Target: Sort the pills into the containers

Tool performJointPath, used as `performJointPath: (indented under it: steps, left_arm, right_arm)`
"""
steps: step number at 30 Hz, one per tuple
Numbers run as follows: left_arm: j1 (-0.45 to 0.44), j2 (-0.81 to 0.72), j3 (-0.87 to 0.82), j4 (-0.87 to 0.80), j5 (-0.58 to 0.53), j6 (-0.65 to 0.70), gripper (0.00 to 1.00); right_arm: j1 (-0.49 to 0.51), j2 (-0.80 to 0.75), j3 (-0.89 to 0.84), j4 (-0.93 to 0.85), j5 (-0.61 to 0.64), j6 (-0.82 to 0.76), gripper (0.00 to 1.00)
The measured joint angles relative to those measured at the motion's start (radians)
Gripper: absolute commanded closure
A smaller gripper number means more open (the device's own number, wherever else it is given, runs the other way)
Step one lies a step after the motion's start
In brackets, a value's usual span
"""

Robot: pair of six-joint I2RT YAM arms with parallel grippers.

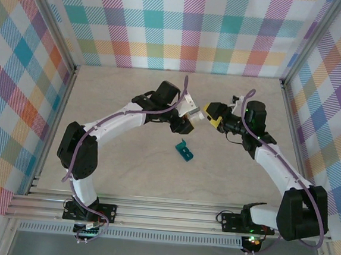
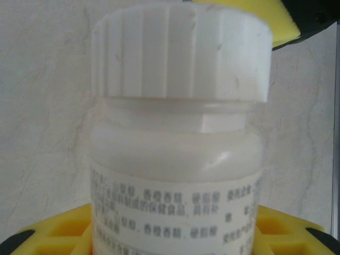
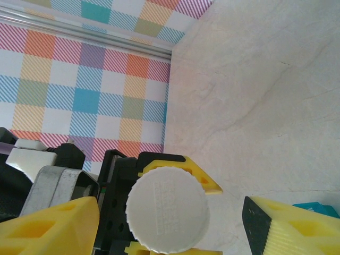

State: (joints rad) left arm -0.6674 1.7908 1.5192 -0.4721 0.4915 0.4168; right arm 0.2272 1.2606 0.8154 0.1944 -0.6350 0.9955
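A white bottle is gripped by the left claw. Its yellow fingers are pressed against both sides of the labelled body, below the ribbed cap (the print on the label is blurred but can partly be read). The cap is turned towards the right claw. That claw's jaws are spread wide, and nothing is held between them. In the right wrist view the round top of the cap is framed between its two yellow fingers, with a gap left on either side. The teal pill box lies on the table, apart from both claws and on the side nearer the arm bases. In the right claw's own camera a corner of it is seen just past one finger. One lid appears to be raised, though this cannot be told for certain.
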Motion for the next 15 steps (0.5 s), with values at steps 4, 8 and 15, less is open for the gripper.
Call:
performJointPath:
  steps: [4,8,15]
  left_arm:
    - [-0.002,0.000,0.004,0.000,0.001,0.000,1.00]
    - [-0.006,0.001,0.004,0.000,0.004,0.000,1.00]
    - [-0.006,0.002,0.014,0.000,0.005,0.000,1.00]
  right_arm:
    - [0.009,0.018,0.000,0.016,0.000,0.015,0.30]
    - [0.017,0.029,0.000,0.034,0.000,0.019,0.31]
    - [0.037,0.035,0.000,0.052,0.000,0.023,0.35]
